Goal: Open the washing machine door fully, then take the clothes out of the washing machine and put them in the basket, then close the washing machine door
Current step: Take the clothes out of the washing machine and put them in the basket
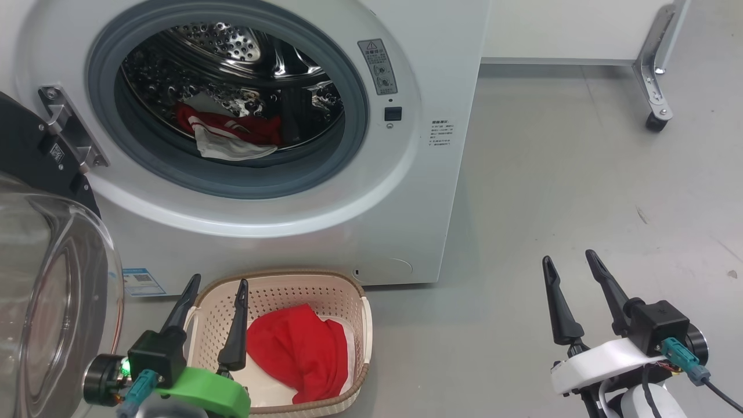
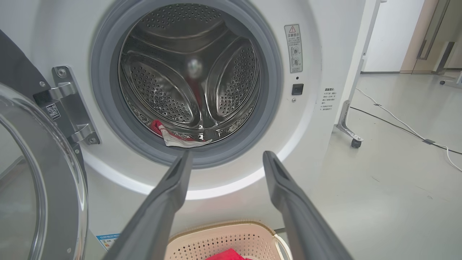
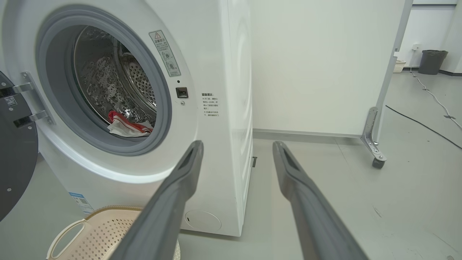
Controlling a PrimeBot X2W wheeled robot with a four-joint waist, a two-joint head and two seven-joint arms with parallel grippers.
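Note:
The white washing machine [image 1: 429,191] stands with its door [image 1: 52,302] swung wide open to the left, glass bowl facing me. A red and white garment [image 1: 232,130] lies at the front of the steel drum, also seen as clothes [image 2: 173,137] and clothes [image 3: 126,125]. Below the machine, the cream basket [image 1: 360,313] holds a red garment [image 1: 299,348]. My left gripper [image 1: 216,285] hangs open and empty over the basket's left side. Off to the right, above bare floor, my right gripper [image 1: 570,260] is open and empty too.
A white panel on a wheeled metal foot [image 1: 656,98] stands right of the machine. A cable [image 2: 397,124] runs across the grey floor behind it. A dark bin [image 3: 432,61] sits far back.

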